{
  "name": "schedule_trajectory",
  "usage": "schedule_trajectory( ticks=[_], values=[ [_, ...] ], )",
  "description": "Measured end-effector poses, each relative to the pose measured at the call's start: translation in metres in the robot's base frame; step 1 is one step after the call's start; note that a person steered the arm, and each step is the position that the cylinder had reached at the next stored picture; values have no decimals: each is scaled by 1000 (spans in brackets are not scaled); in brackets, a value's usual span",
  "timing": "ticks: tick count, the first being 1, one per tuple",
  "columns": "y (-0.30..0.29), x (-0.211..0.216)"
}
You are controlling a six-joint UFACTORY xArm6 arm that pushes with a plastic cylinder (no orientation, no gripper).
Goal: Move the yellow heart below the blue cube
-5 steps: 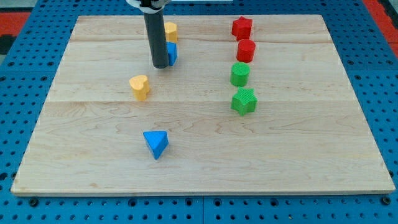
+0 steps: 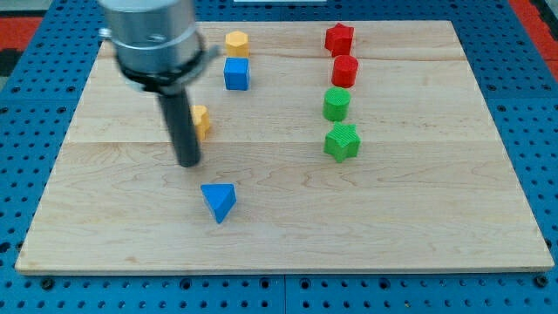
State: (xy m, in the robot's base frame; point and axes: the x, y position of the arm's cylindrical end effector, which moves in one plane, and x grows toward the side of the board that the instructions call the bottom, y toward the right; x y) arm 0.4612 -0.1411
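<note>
The yellow heart [image 2: 202, 121] lies left of the board's middle, partly hidden behind my rod. The blue cube [image 2: 236, 74] sits above and to the right of it, near the view's top. My tip [image 2: 189, 162] rests on the board just below and left of the yellow heart, close to it; I cannot tell whether they touch.
A yellow hexagonal block [image 2: 236, 42] sits just above the blue cube. A blue triangular block [image 2: 218, 201] lies below my tip. On the right stand a red star [image 2: 339, 38], a red cylinder [image 2: 345, 71], a green cylinder [image 2: 336, 104] and a green star [image 2: 342, 142]. The wooden board [image 2: 436, 218] lies on blue pegboard.
My rod has moved from beside the blue cube down and to the left, to the lower left of the yellow heart. The blocks have not visibly moved.
</note>
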Motion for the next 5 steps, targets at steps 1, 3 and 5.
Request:
schedule_trajectory(
  ticks=[1,3,5],
  values=[
    [-4,-43],
    [24,-27],
    [32,-36]
  ],
)
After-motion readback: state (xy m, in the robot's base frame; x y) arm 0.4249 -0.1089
